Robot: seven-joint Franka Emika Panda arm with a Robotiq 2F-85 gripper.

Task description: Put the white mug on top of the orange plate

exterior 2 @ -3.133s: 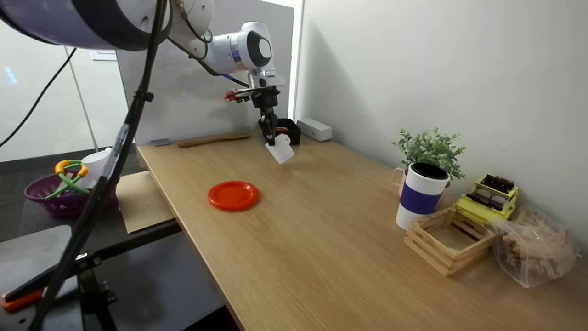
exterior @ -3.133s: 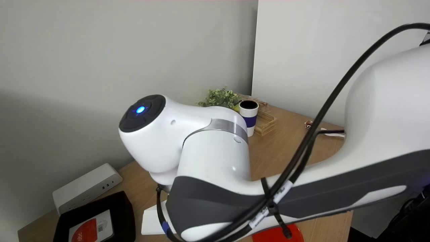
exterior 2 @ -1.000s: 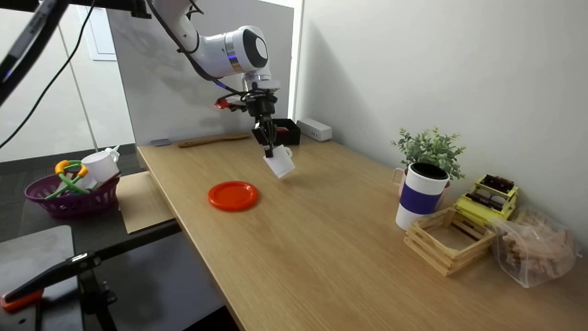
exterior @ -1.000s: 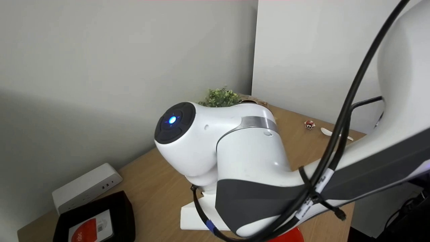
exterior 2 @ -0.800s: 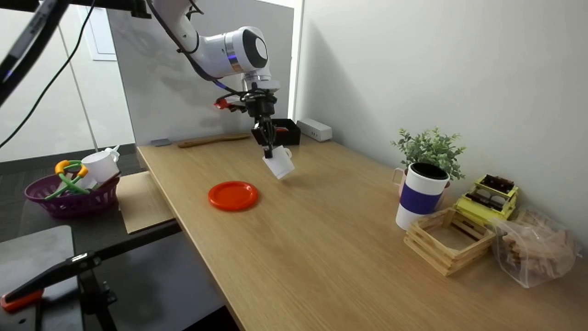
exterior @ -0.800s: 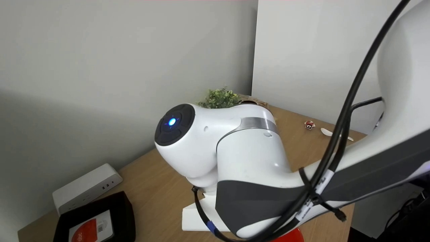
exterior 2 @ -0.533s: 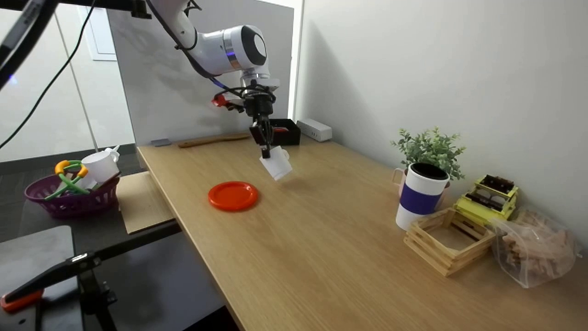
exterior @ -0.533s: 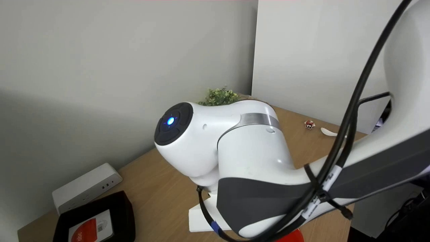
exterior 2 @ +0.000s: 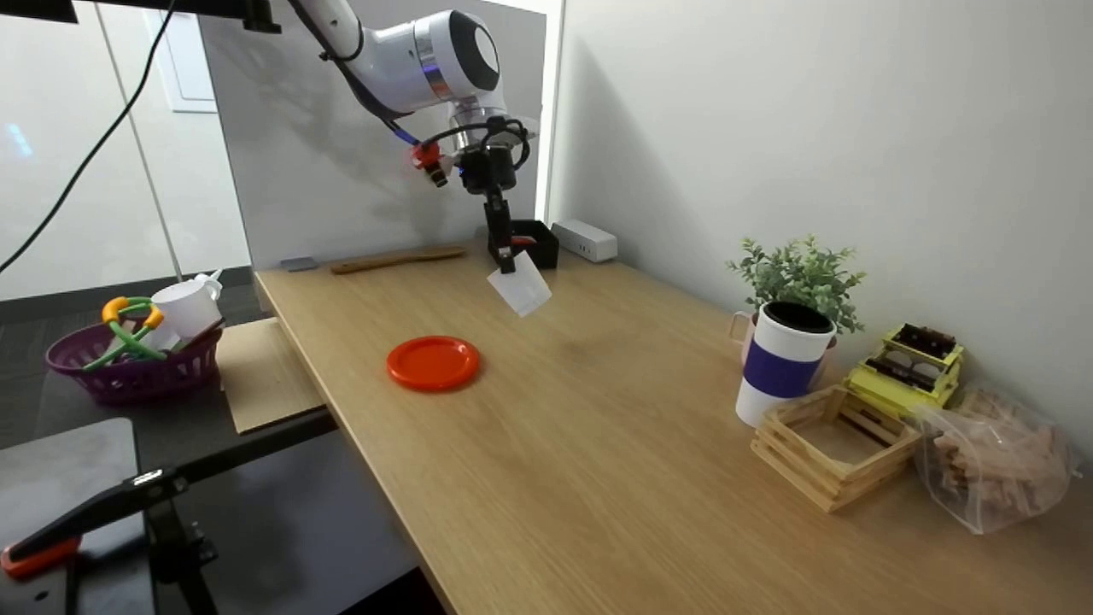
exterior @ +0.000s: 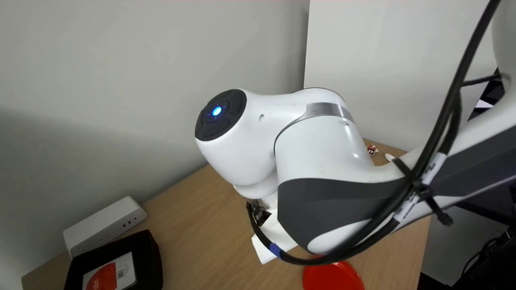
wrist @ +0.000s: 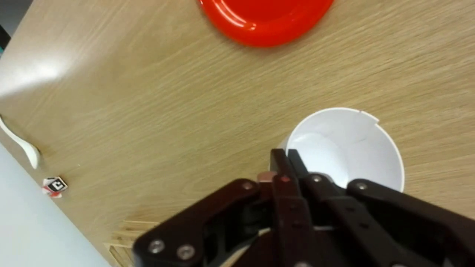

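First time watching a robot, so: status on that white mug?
Gripper pinching white mug by its wall. Mug held tilted above wooden tabletop, not yet on red-orange plate. No obstacle seen between them.

Wood-grain table [exterior 2: 598,478] along grey wall [exterior 2: 768,128]; dark floor [exterior 2: 21,376].

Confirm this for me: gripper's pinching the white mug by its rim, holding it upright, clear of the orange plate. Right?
Not quite: the white mug is tilted, not upright, as an exterior view shows. The gripper does pinch its rim, clear of the orange plate.
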